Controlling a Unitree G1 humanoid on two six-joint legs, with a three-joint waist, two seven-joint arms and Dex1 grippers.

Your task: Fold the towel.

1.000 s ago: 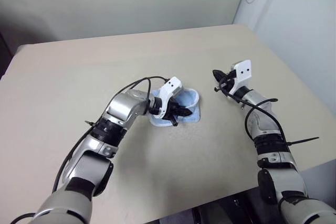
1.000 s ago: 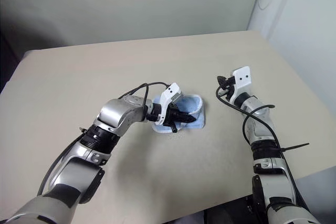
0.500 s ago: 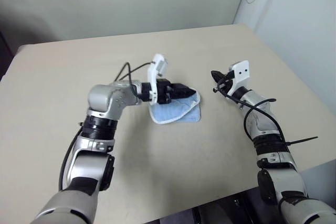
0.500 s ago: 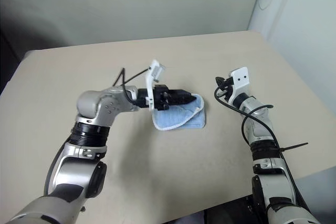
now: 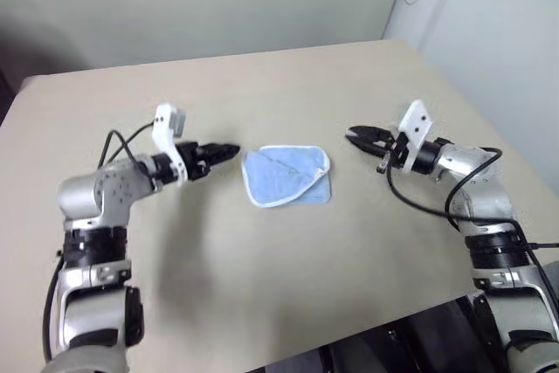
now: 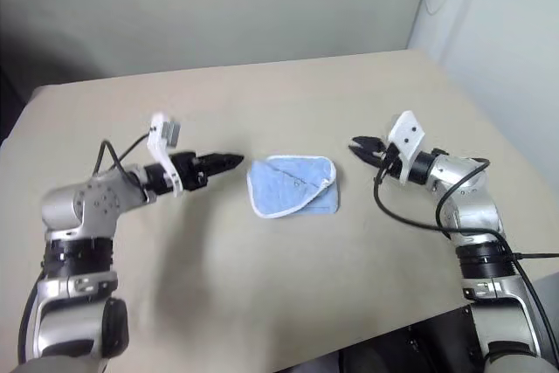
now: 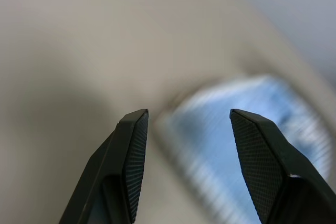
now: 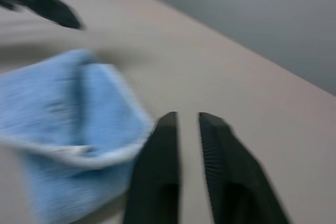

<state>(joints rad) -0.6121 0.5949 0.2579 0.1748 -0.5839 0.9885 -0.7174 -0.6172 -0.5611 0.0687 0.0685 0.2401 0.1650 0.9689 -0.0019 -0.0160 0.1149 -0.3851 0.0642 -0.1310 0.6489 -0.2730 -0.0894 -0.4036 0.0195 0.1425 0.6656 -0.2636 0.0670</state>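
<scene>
The towel [image 5: 286,176] is lying folded on the surface [image 5: 262,286]. The left claw [image 5: 229,151] is hanging released beside it. The right claw [image 5: 353,136] is sitting slightly parted, grasping nothing

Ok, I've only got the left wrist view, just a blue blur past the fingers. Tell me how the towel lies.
Observer: The towel lies flat on the table, folded over on itself, with one white-edged flap slanting across the top.
Operator: Now give me the right hand against it.
Observer: The right hand hangs off the towel's right side, pointing towards it and apart from it. Its fingers are slightly parted and hold nothing.
</scene>
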